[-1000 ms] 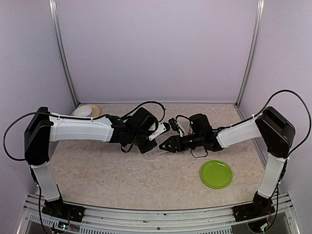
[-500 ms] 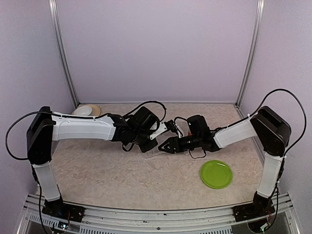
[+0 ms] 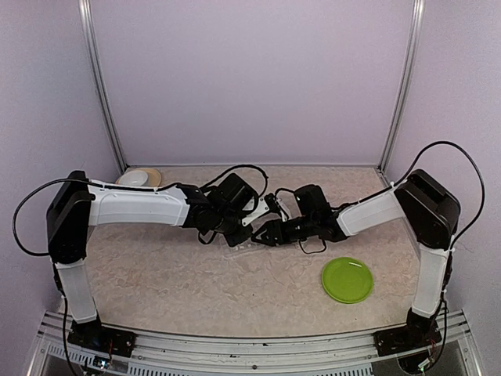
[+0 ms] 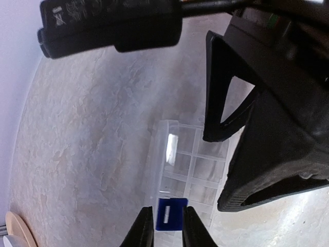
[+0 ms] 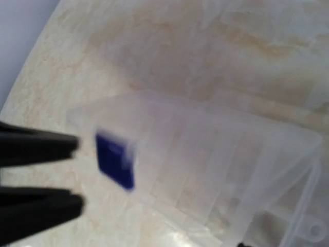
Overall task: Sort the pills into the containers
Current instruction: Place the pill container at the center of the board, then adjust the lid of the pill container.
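Top view: both arms are reaching low and inward, left gripper (image 3: 272,205) and right gripper (image 3: 260,233) meeting mid-table. Left wrist: the left claw is standing narrowly parted and empty beside the blue tab (image 4: 171,214) of the container (image 4: 198,167), probably to work it; a whitish glare (image 4: 172,145) is lying on one compartment. Right wrist: the view is blurring; I cannot tell whether the right claw is gripping the box.

No legible text was recorded. White print was seen on a black housing (image 4: 103,23) in the left wrist view, too blurred to be read. A dark blue label (image 4: 171,213) on the clear compartment box (image 4: 205,167) bore 1 small white mark, also unreadable.
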`<state>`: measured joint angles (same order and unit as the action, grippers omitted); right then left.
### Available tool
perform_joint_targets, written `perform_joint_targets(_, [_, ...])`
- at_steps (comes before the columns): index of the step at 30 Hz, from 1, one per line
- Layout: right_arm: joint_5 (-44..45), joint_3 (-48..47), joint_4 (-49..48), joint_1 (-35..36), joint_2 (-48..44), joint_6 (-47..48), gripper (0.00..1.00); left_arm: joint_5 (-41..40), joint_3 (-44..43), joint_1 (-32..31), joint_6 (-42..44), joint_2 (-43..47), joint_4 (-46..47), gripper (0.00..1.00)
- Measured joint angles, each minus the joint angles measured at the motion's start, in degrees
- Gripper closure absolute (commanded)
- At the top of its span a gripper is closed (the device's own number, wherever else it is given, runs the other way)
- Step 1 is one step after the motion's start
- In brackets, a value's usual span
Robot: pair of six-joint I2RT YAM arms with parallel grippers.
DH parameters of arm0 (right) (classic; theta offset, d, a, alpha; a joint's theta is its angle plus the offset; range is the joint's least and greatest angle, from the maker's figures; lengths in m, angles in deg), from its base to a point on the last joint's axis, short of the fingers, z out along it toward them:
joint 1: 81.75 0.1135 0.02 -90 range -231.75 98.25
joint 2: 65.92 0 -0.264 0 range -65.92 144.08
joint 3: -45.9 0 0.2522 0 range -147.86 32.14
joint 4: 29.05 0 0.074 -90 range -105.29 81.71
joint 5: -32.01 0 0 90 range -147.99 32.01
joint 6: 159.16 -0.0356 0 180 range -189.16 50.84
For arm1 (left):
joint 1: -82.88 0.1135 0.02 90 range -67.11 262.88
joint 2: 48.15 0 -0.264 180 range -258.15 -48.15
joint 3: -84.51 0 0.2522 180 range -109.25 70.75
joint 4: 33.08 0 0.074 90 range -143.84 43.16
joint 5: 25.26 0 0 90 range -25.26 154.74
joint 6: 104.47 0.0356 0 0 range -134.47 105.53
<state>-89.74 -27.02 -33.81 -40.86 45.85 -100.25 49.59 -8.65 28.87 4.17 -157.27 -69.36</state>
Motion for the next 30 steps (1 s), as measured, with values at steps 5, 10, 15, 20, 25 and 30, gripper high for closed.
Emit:
perform_joint_targets(5, [0.2,-0.6,0.3,0.0,2.1,0.0,0.40,0.2,-0.7,0.1,-0.4,0.0,0.0,0.67])
perform_joint_targets(10, [0.3,-1.0,0.3,0.0,2.3,0.0,0.40,-0.1,-0.7,0.3,-0.9,0.2,0.0,0.46])
perform_joint_targets(15, [0.5,-1.1,0.4,0.0,2.3,0.0,0.39,-1.3,0.6,0.5,-2.6,2.8,0.2,0.43])
perform_joint_targets(20, [0.9,-2.7,1.5,0.0,2.4,0.0,0.38,-2.9,3.8,1.5,-4.7,5.2,1.1,0.41])
perform_joint_targets(25, [1.1,-3.3,1.5,0.0,2.4,0.0,0.39,-3.8,7.3,3.0,-6.0,6.2,1.3,0.41])
perform_joint_targets(30, [1.1,-3.4,1.5,0.0,2.4,0.0,0.39,-4.4,9.8,4.2,-7.0,6.0,1.5,0.41])
